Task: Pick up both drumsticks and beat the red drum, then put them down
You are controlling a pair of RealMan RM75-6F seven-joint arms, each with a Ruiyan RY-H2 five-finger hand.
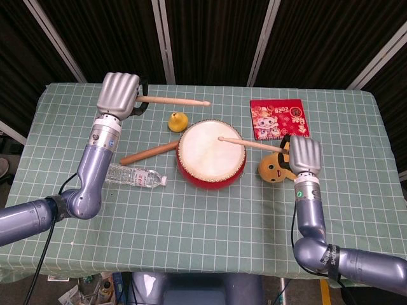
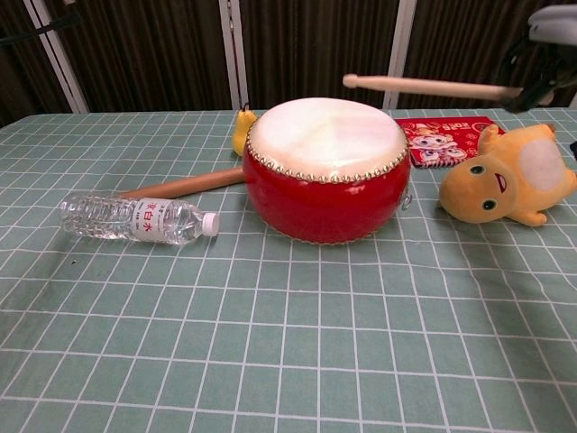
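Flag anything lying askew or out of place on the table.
A water bottle lies on its side left of the red drum, and a wooden stick lies loose behind it, its end running behind the drum. Nothing looks spilled or damaged.

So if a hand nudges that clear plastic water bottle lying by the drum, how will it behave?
The clear plastic water bottle lies on its side on the green checked tablecloth, so it would probably roll easily. It looks full and capped, so likely fairly heavy for its size. Its thin ribbed wall may flex when squeezed.
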